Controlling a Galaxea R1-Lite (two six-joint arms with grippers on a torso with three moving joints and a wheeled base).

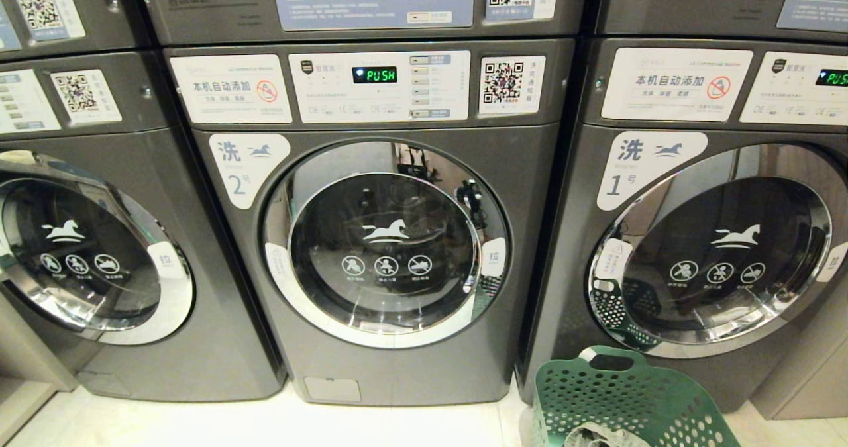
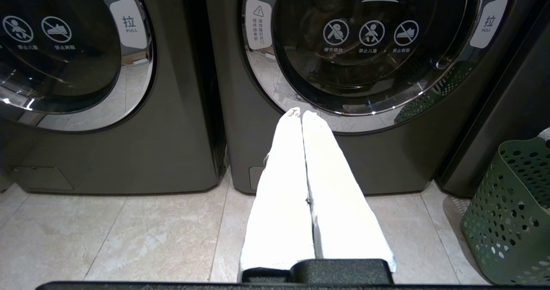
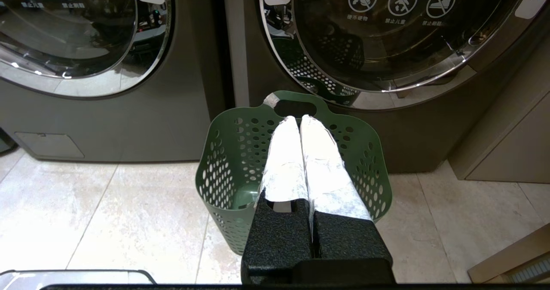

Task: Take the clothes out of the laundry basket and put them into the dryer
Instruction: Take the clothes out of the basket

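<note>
My right gripper (image 3: pixel 300 119) hangs clenched and empty, white fingertips pressed together, directly over the green laundry basket (image 3: pixel 232 152) on the tiled floor (image 3: pixel 107 212); what may be a crumpled grey garment (image 1: pixel 596 436) lies inside it. Beyond the basket stands machine 1 (image 1: pixel 669 189), door closed. My left gripper (image 2: pixel 301 114), also clenched on nothing, points at machine 2 (image 1: pixel 391 235), door closed too

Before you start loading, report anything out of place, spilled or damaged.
Nothing stands out. The three machine doors are shut, including door 2 and door 1. The green basket stands upright on the floor in front of machine 1, with cloth inside. No spill shows on the tiles.
</note>
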